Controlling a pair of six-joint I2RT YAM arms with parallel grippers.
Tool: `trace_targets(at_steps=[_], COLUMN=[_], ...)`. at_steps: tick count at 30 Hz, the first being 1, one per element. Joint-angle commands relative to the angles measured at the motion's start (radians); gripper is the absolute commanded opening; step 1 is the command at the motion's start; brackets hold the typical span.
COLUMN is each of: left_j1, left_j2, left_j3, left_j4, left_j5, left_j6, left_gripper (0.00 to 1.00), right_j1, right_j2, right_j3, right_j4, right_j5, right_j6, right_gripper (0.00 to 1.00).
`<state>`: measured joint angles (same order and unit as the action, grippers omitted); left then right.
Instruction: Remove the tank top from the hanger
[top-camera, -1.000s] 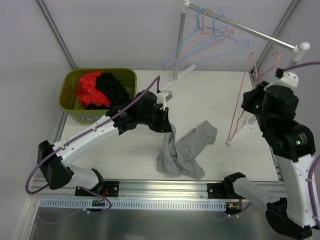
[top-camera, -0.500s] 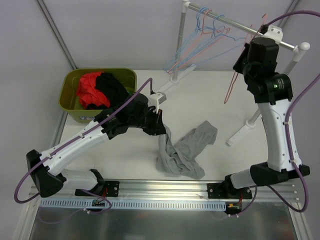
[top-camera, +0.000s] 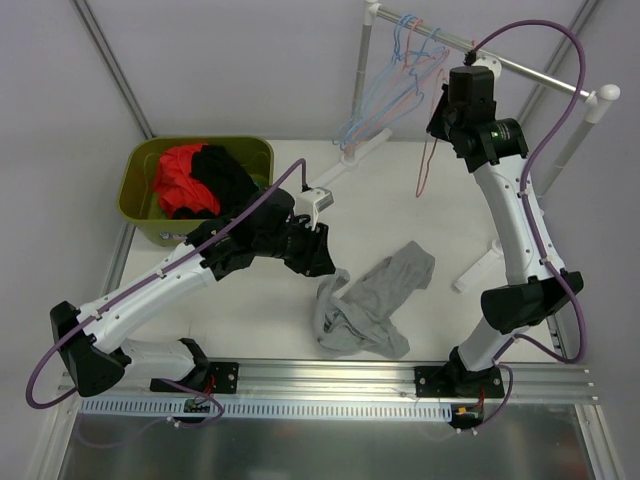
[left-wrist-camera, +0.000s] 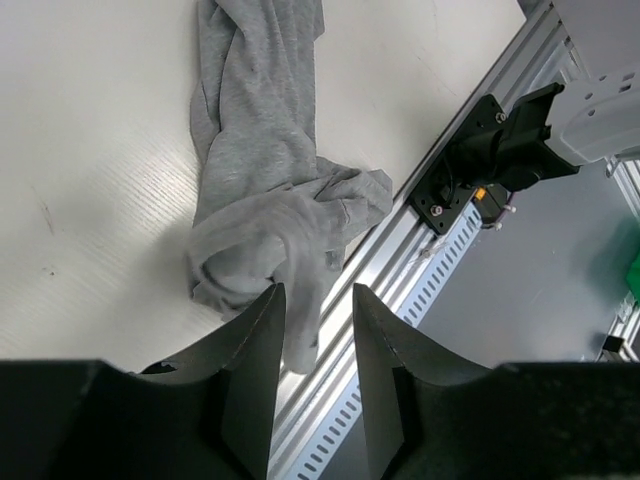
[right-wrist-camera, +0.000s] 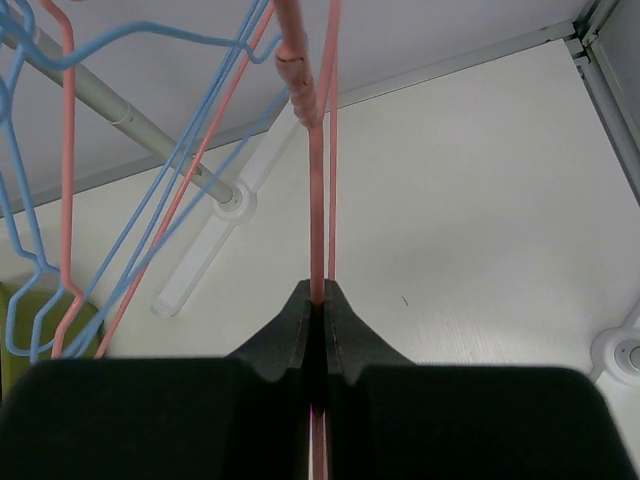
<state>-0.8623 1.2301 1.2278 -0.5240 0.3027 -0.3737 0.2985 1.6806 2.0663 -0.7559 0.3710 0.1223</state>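
Note:
The grey tank top (top-camera: 372, 303) lies crumpled on the table, free of any hanger; it also shows in the left wrist view (left-wrist-camera: 262, 190). My left gripper (top-camera: 323, 260) hovers over its left end, opening to let it go. My right gripper (top-camera: 441, 117) is raised next to the rail (top-camera: 520, 68) and shut on a bare pink hanger (top-camera: 427, 165). In the right wrist view the hanger's wire (right-wrist-camera: 317, 210) runs straight up out of the closed gripper (right-wrist-camera: 317, 300).
Several blue and pink hangers (top-camera: 398, 85) hang on the rail's left part. The rack's feet stand at the back (top-camera: 352, 153) and right (top-camera: 478, 270). A green bin (top-camera: 137, 205) with red and black clothes stands at the back left. The metal table edge (left-wrist-camera: 440, 240) lies near the tank top.
The left gripper is opening to let go of the tank top. The right arm has swung up and left, carrying the pink hanger to the rail.

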Motion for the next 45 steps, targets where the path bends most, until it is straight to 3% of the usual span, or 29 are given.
trace_targets(at_steps=[1,4,6,9,10,11,12,15,16,17,19,21,22,25,28,33,39,45], left_j1=[0.008,0.008,0.008,0.008,0.008,0.008,0.008,0.008,0.006,0.005,0.003,0.000,-0.003,-0.009,-0.026,-0.092,-0.175,-0.243], left_j2=[-0.011,-0.014,-0.008,0.005,0.011,0.019,0.034,0.064,0.074,0.084,0.112,0.134,0.140,0.173,0.230,0.371,0.561,0.761], left_j3=[0.013,0.030,0.041,0.050,0.053,0.061,0.065,0.087,0.094,0.107,0.124,0.131,0.137,0.147,0.163,0.213,0.280,0.366], left_j4=[-0.008,-0.011,-0.014,-0.016,-0.014,-0.016,-0.018,-0.016,-0.016,-0.014,-0.016,-0.016,-0.016,-0.018,-0.014,-0.024,-0.042,-0.064], left_j5=[-0.034,-0.046,-0.053,-0.062,-0.059,-0.048,-0.040,-0.017,-0.014,-0.010,-0.002,0.003,0.003,0.007,-0.010,-0.102,-0.168,-0.270], left_j6=[0.012,0.022,0.030,0.030,0.030,0.029,0.030,0.033,0.033,0.035,0.039,0.041,0.044,0.050,0.068,0.117,0.163,0.203], left_gripper=[0.34,0.35,0.51,0.67,0.77,0.96,0.99,0.99,0.99,0.99,0.99,0.99,0.99,0.99,0.99,0.99,0.99,0.99], right_j1=[0.004,0.001,0.001,0.001,-0.002,-0.005,-0.007,-0.013,-0.016,-0.019,-0.022,-0.025,-0.025,-0.030,-0.042,-0.071,-0.087,-0.088], right_j2=[-0.018,-0.019,-0.016,-0.015,-0.015,-0.016,-0.019,-0.027,-0.027,-0.028,-0.036,-0.045,-0.051,-0.097,-0.197,-0.405,-0.792,-0.940], right_j3=[0.034,0.037,0.037,0.031,0.028,0.022,0.018,0.008,0.006,0.005,-0.003,-0.014,-0.020,-0.069,-0.165,-0.320,-0.567,-0.607], right_j4=[0.076,0.089,0.092,0.095,0.098,0.099,0.101,0.105,0.105,0.105,0.109,0.110,0.109,0.109,0.109,0.044,-0.037,-0.126], right_j5=[-0.009,-0.010,-0.020,-0.038,-0.059,-0.067,-0.069,-0.066,-0.076,-0.083,-0.099,-0.107,-0.106,-0.112,-0.129,-0.161,-0.136,-0.237], right_j6=[0.036,0.036,0.036,0.039,0.039,0.039,0.039,0.039,0.040,0.042,0.037,0.031,0.030,0.031,0.036,0.027,0.025,0.043], right_gripper=[0.00,0.00,0.00,0.01,0.04,0.05,0.03,0.02,0.07,0.21,0.12,0.21,0.44,0.88,0.99,1.00,1.00,1.00])
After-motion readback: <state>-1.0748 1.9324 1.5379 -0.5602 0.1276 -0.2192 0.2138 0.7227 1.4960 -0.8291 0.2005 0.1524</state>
